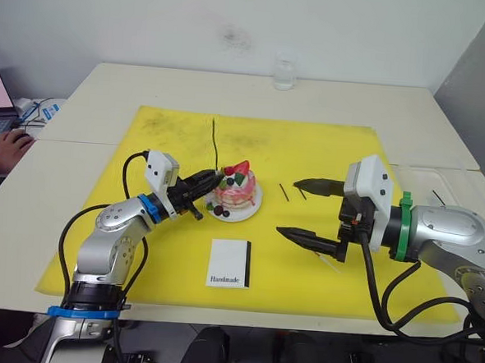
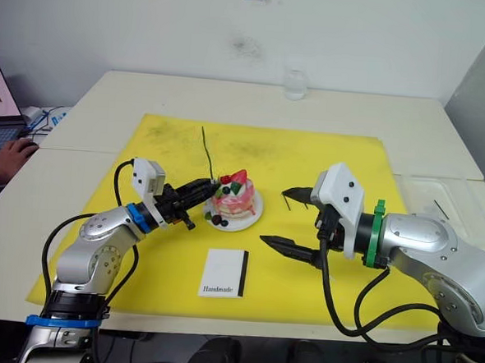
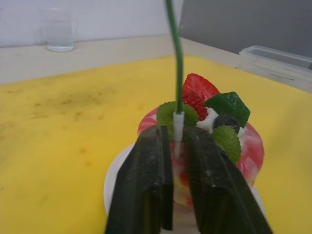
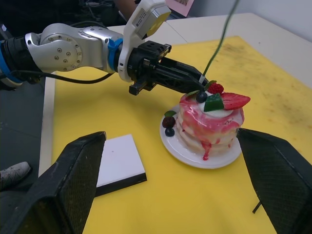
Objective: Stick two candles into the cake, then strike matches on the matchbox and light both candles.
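Left hand (image 3: 176, 146) pinching green candle (image 1: 215, 147) at cake (image 1: 235, 191), 2 matches (image 1: 293, 192) w/ matchbox (image 1: 228, 263) nearby, glass (image 1: 285, 71) prob. water

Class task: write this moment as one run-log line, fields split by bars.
left gripper: shut on green candle, pale end at cake top | right gripper: open, beside cake | matchbox: untouched on mat

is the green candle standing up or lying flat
Standing up. The green candle rises almost vertically over the cake, its pale lower end pinched in the left pincer at the cake's top edge.
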Robot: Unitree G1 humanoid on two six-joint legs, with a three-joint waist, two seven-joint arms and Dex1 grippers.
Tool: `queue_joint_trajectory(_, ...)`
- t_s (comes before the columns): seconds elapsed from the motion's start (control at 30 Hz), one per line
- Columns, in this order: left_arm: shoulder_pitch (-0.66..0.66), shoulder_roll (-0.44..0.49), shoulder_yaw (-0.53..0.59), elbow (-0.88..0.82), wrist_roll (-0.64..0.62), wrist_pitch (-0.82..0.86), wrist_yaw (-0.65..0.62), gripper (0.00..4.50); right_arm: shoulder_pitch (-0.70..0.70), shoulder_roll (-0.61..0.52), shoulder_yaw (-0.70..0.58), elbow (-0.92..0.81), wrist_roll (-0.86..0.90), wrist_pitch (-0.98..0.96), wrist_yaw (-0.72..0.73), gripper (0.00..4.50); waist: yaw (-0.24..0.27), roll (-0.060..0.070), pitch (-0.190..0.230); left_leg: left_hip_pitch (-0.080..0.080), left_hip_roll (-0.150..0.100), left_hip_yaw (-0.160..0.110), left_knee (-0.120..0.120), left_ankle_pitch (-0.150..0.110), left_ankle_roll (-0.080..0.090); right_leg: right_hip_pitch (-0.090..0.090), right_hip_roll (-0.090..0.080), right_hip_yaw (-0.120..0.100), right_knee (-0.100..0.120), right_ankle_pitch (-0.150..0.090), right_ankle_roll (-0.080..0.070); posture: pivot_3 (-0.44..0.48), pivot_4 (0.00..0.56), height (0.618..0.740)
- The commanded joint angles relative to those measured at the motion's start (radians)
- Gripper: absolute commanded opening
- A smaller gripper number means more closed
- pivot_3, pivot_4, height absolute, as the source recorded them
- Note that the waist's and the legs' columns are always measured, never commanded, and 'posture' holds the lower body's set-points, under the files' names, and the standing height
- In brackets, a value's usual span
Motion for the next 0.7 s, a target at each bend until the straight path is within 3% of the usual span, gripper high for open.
queue_joint_trajectory(0.03, 0.010, 0.010, 0.022, -0.060, -0.021, 0.014, 0.008, 2.13, -0.011, 0.006, -0.012, -0.022, -0.007, -0.018, 0.006, 4.50, 0.000, 0.000, 0.000, 0.000, 0.000, 0.000, 0.000, 0.000, 0.000, 0.000, 0.000, 0.000, 0.000, 0.000, 0.000, 0.000, 0.150, 0.740)
queue_joint_trajectory(0.3, 0.046, 0.049, 0.068, -0.091, -0.009, -0.005, 0.023, 4.46, -0.006, 0.016, -0.010, -0.018, -0.015, -0.026, 0.008, 4.50, -0.001, 0.000, 0.000, 0.000, 0.000, 0.000, 0.000, 0.000, 0.000, 0.000, 0.000, 0.000, 0.000, 0.000, 0.000, 0.000, 0.150, 0.740)
queue_joint_trajectory(0.47, 0.048, 0.084, 0.088, -0.102, -0.015, -0.007, 0.012, 4.46, -0.002, 0.026, -0.007, -0.015, -0.032, -0.038, 0.007, 4.50, -0.001, 0.000, 0.000, 0.000, 0.000, 0.000, 0.000, 0.000, 0.000, 0.000, 0.000, 0.000, 0.000, 0.000, 0.000, 0.000, 0.150, 0.740)
queue_joint_trajectory(0.7, 0.169, 0.311, 0.150, -0.232, -0.132, 0.139, -0.174, 4.46, 0.073, -0.019, -0.085, -0.033, -0.046, -0.038, 0.005, 4.50, -0.004, 0.000, 0.000, 0.000, 0.000, 0.001, -0.001, 0.000, 0.000, -0.001, 0.000, 0.001, 0.000, 0.000, 0.000, 0.000, 0.150, 0.740)
